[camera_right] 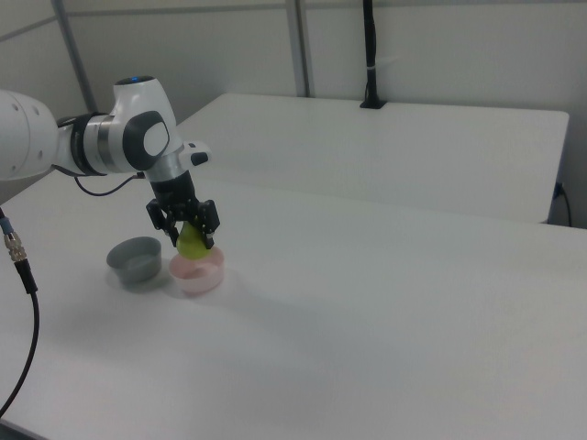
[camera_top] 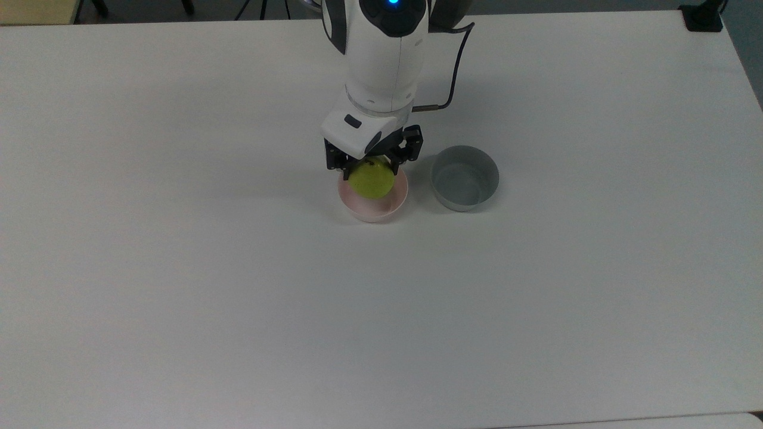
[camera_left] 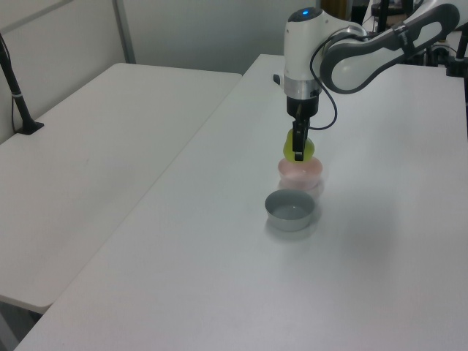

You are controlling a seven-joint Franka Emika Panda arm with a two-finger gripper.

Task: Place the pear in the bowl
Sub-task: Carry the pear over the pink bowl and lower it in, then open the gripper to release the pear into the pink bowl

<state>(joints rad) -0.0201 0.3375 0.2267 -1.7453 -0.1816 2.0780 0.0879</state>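
A yellow-green pear (camera_top: 371,179) (camera_left: 305,151) (camera_right: 192,243) hangs in my gripper (camera_top: 372,167) (camera_left: 298,153) (camera_right: 189,240), which is shut on its sides. The pear sits low over the pale pink bowl (camera_top: 390,205) (camera_left: 301,172) (camera_right: 199,274), its underside at about the height of the rim. In the top view the fruit covers most of the bowl's far half. The pear does not touch the bowl's floor yet.
A grey straight-sided bowl (camera_top: 464,177) (camera_left: 290,209) (camera_right: 135,259) stands just beside the pink one, on the top view's right. Both rest on a wide white table (camera_top: 238,298). A second white table (camera_left: 88,146) lies at the left view's left.
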